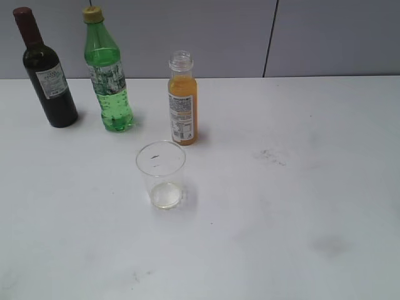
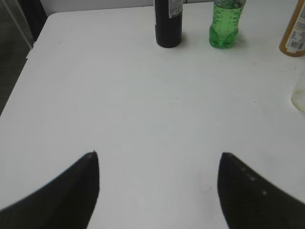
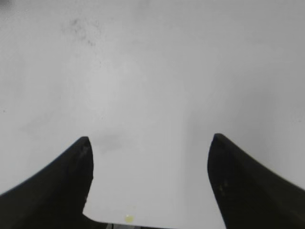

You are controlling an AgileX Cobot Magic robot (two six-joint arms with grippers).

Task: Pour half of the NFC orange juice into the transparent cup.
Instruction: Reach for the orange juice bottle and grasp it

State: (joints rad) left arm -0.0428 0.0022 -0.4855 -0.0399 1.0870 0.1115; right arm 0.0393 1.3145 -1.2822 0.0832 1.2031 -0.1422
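Note:
The NFC orange juice bottle (image 1: 182, 100) stands upright and capless at the back middle of the white table; its lower part shows at the right edge of the left wrist view (image 2: 294, 36). The transparent cup (image 1: 162, 174) stands in front of it, nearly empty; a sliver of it shows in the left wrist view (image 2: 300, 93). My left gripper (image 2: 157, 160) is open and empty over bare table. My right gripper (image 3: 150, 143) is open and empty near the table's front edge. Neither gripper shows in the exterior view.
A dark wine bottle (image 1: 47, 72) and a green bottle with a yellow cap (image 1: 107, 75) stand at the back left, also in the left wrist view (image 2: 168, 21) (image 2: 226, 21). The table (image 1: 300, 206) has faint smudges at the right.

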